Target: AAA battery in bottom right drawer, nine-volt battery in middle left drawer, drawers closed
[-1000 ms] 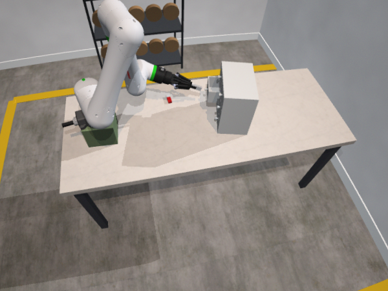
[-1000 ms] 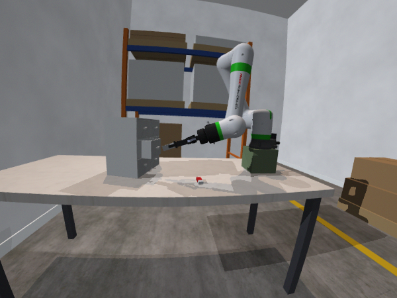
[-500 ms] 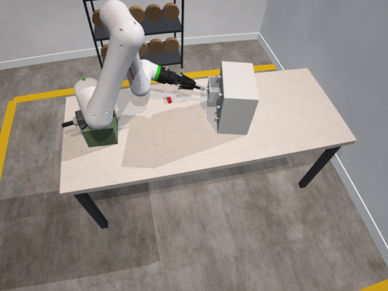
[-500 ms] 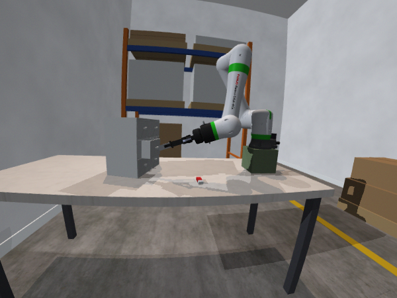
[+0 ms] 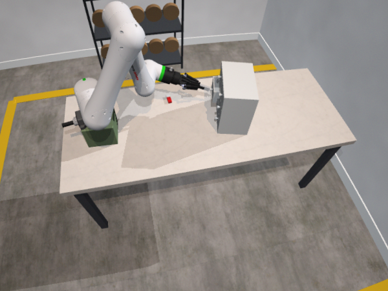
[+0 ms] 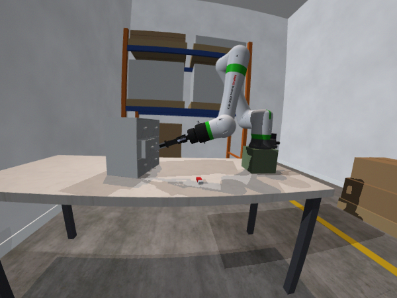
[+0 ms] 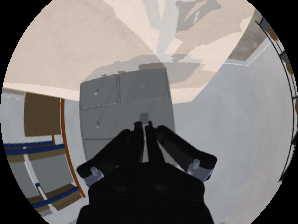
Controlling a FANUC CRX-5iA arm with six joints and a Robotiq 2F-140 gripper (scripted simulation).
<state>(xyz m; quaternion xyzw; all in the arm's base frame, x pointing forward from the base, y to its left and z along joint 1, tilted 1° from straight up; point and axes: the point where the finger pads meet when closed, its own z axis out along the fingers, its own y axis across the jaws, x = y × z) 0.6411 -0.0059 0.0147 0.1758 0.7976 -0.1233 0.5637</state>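
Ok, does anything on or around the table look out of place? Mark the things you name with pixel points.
Yes, one thing: a middle-row drawer (image 5: 215, 88) (image 6: 143, 149) juts from the grey box-shaped chest (image 5: 239, 81) (image 6: 122, 146) (image 7: 102, 117). The chest itself looks upright.

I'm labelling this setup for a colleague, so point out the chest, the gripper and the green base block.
Chest (image 5: 239, 81) (image 6: 122, 147): top, its top board; exterior, its side.
Gripper (image 5: 201, 86) (image 6: 161, 146) (image 7: 144, 119): all views, fingertips.
Base block (image 5: 103, 140) (image 6: 263, 160): top and exterior, front.
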